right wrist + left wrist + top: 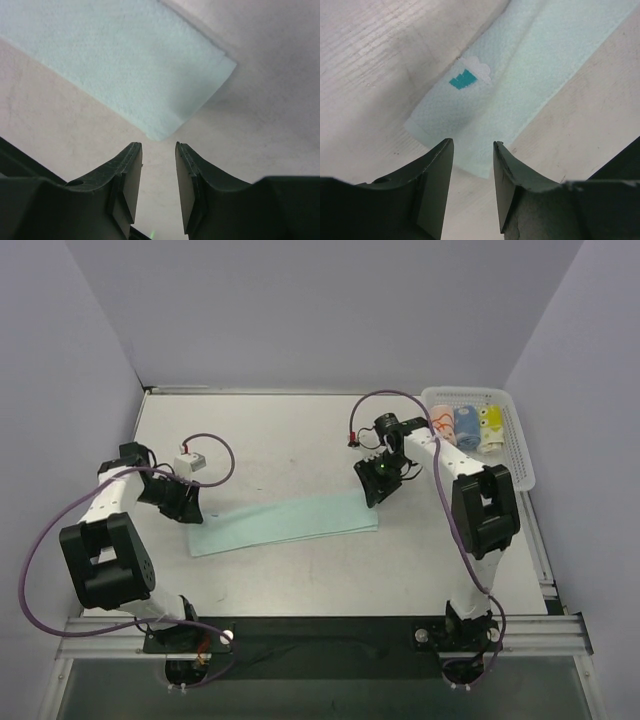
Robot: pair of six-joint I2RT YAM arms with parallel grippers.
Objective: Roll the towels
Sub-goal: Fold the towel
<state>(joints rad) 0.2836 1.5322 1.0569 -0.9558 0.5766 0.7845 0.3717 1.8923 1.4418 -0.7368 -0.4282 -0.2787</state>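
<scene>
Two claws bracket one long strip of cloth. On the left, the left claw (185,510) hangs over the left end of the mint-green towel (285,524), fingers parted and nothing between them. Its wrist view shows the short edge lying just ahead of the tips, with the white tag (472,74) and its teal mark face up. That looks like a starting position: the end is aslant to the fingers, ready to be pinched and turned over.

The towel lies flat on the bench (280,440) as a narrow band slanting slightly up to the right, a shape that should roll evenly from either end.

At the far right end, the right claw (372,492) is likewise released and empty, tips poised just short of the corner. I judge it is there to pin or lift that end while the other works.

Further right, a white slotted basket (520,455) holds three finished rolls side by side: white-and-orange (443,426), blue (467,423) and yellow (490,426). So most of the job appears done, and this piece is not yet begun.

The bench is matt off-white, faintly scuffed, with a small white camera (190,460) on a purple cable above it, on the left arm's wrist. Plain pale walls (300,310) close it in on three sides.
</scene>
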